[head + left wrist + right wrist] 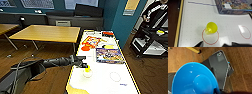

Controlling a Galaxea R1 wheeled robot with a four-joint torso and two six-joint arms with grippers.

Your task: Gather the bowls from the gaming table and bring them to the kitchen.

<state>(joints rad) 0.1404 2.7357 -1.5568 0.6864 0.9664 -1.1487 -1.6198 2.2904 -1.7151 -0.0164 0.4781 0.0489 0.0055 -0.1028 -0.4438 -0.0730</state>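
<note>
A: Where is your yellow bowl (211,27) sitting?
B: On the white dotted bench (105,80), on a red ring (210,37); the left jaws (84,65) are hovering beside it, state unreadable.
A: And your blue bowl (194,79)?
B: Showing large at the right wrist over wooden floor (241,72); grip cannot be told.

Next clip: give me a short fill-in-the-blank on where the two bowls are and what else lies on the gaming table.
1. The yellow bowl stands on the gaming table, overlapping a ring drawn in ____.
2. The bowl close against the right wrist camera is ____ in colour.
3. In the head view, the left gripper hovers by the ____ bowl.
4. Beyond the yellow bowl lies a flat board-game ____.

Missing words: red; blue; yellow; box
</note>
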